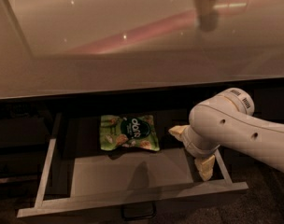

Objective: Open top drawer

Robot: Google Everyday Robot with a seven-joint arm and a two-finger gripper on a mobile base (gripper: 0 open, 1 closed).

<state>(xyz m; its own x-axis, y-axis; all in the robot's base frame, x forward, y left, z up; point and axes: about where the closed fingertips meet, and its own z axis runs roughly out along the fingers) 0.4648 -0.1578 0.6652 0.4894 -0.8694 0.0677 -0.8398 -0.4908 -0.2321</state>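
The top drawer (47,169) stands pulled out below the counter, its pale grey walls and floor showing. Its dark front runs along the bottom of the view, with the small loop handle (138,212) at the centre. My gripper (192,149) hangs over the drawer's right side on the end of the white arm (244,129). It is open, with one cream fingertip (178,132) pointing toward the bag and the other (205,167) near the right wall. Nothing sits between them.
A green snack bag (129,132) lies flat at the back middle of the drawer floor. A glossy beige countertop (132,41) overhangs the drawer. Dark cabinet panels (16,139) flank the opening on the left.
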